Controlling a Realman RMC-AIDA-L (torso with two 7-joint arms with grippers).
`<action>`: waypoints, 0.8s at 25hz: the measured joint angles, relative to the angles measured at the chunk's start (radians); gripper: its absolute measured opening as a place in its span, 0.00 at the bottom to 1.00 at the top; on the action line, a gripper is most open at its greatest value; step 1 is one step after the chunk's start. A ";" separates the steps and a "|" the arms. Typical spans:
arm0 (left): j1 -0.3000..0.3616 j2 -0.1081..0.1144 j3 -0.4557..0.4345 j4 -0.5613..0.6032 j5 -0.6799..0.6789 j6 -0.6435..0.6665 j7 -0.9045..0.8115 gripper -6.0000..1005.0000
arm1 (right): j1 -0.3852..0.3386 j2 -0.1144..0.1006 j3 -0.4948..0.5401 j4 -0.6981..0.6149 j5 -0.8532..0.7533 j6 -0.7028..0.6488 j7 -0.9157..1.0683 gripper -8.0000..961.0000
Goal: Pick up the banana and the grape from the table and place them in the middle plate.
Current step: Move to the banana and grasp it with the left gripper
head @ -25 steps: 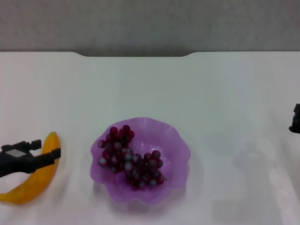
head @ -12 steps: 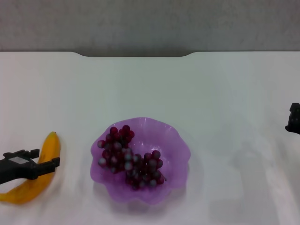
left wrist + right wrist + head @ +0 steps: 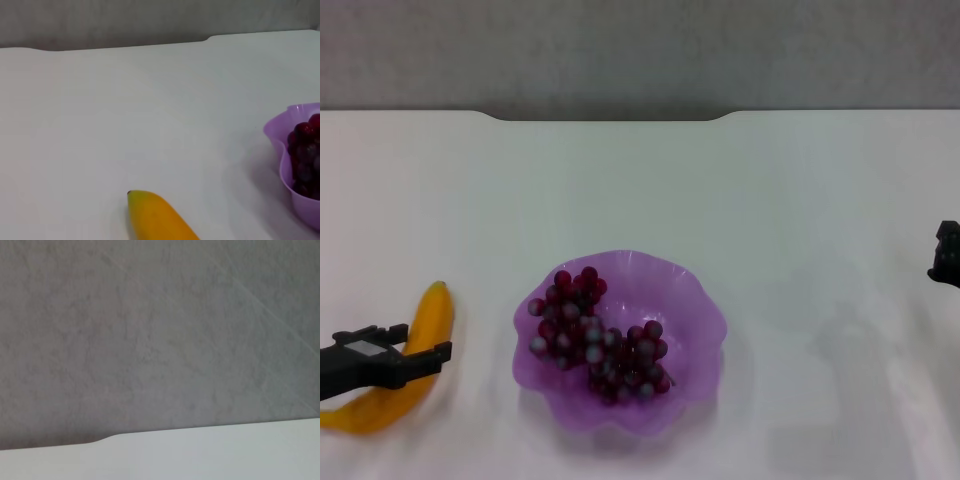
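Observation:
The yellow-orange banana (image 3: pixel 420 350) lies on the white table (image 3: pixel 800 180) at the left; its tip also shows in the left wrist view (image 3: pixel 157 217). My left gripper (image 3: pixel 420 342) is open, above the banana's middle. The grape (image 3: pixel 592 335) bunch lies inside the purple scalloped middle plate (image 3: pixel 695 300), and both show at the edge of the left wrist view, the grape (image 3: pixel 305 145) in the plate (image 3: pixel 280 145). My right gripper (image 3: pixel 948 255) is only partly in view at the far right edge, away from everything.
The table's dark notched far edge (image 3: pixel 610 117) runs along the back, with a grey wall (image 3: pixel 160 340) behind it. Bare white tabletop lies between the banana and the plate and to the plate's right.
My left gripper has moved down over the banana, fingers still apart. The right gripper drifted slightly at the right edge. The banana has shifted slightly to the right; grapes and plate have not moved.

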 joint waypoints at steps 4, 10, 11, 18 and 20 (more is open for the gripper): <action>-0.005 0.001 0.000 -0.019 0.000 -0.009 0.005 0.79 | 0.000 0.000 -0.002 -0.004 -0.001 -0.001 0.000 0.01; -0.007 0.002 0.000 -0.025 0.000 -0.016 0.011 0.79 | 0.000 0.000 -0.003 -0.007 -0.001 -0.001 0.000 0.01; -0.007 0.002 0.000 -0.025 0.001 -0.019 0.011 0.79 | 0.000 0.000 -0.003 -0.007 -0.001 -0.001 0.000 0.01; -0.007 0.001 0.000 -0.035 0.002 -0.029 0.012 0.79 | 0.000 0.000 -0.003 -0.007 -0.001 -0.001 0.000 0.01; -0.007 0.001 0.000 -0.036 0.002 -0.031 0.012 0.79 | 0.000 0.000 -0.003 -0.007 -0.001 -0.001 0.000 0.01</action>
